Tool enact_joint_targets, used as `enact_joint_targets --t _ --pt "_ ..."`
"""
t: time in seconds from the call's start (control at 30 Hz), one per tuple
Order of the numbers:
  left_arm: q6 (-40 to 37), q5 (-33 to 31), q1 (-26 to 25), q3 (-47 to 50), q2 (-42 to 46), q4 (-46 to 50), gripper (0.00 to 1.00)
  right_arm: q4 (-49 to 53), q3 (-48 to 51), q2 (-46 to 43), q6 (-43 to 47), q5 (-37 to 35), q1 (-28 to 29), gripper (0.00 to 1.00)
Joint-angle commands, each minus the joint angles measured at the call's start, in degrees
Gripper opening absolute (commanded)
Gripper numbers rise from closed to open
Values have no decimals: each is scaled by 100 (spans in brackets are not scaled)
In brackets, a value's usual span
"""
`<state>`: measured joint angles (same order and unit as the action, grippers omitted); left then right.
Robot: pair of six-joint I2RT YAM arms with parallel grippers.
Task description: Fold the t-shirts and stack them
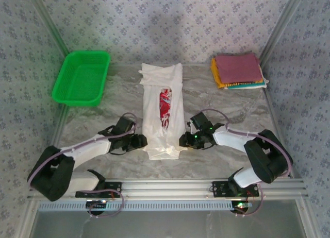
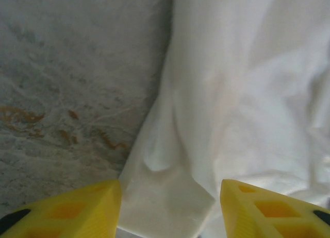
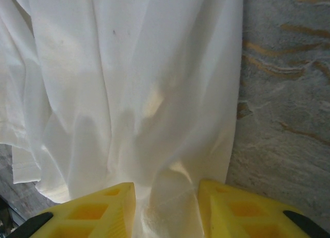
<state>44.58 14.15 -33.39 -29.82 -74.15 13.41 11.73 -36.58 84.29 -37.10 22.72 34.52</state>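
A white t-shirt (image 1: 153,114) lies folded into a long strip down the middle of the table, a red-and-white graphic (image 1: 165,106) showing along its fold. My left gripper (image 1: 138,141) sits at its near left corner. In the left wrist view that gripper (image 2: 170,209) is open, its yellow fingers wide apart, with the shirt (image 2: 247,94) corner lying loose between them. My right gripper (image 1: 184,140) is at the near right corner. In the right wrist view it (image 3: 166,209) is part open around a raised ridge of the white cloth (image 3: 129,83). A stack of folded t-shirts (image 1: 237,68), maroon on top, rests at the back right.
A green mesh basket (image 1: 82,77) stands at the back left. The marbled table (image 1: 221,106) shows bare between the shirt and the stack. Patterned walls close in the back and sides, and a metal rail (image 1: 170,186) runs along the near edge.
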Motion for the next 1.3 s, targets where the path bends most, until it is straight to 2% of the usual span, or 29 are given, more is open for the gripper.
enact_joint_targets --t 0.0,0.3,0.47,0.57,0.63,0.83,1.03,1.17,1.27 --pt "-74 161 10 -36 -247 -141 51 86 -31 138 -8 -100 85 40" --pt "-43 404 -348 -139 -593 -905 33 -4 -59 280 -66 -149 155 34" --pt "53 213 -353 67 -460 -888 15 42 -64 233 -88 -175 158 17" --pt "164 176 -344 255 -213 -1043 10 -21 -34 170 -118 -70 142 7" --pt "224 180 -344 318 -152 -1080 0 -111 -7 129 -154 27 135 0" --pt "288 397 -344 468 25 -952 0 -161 223 -62 -242 241 259 0" --pt "710 14 -593 857 1292 -84 0 -204 701 -670 -579 220 675 0" --pt "705 -207 -629 510 1845 517 0 -203 510 -914 -718 291 627 0" --pt "658 -121 -480 167 1738 497 0 -166 119 -888 -746 338 554 0"
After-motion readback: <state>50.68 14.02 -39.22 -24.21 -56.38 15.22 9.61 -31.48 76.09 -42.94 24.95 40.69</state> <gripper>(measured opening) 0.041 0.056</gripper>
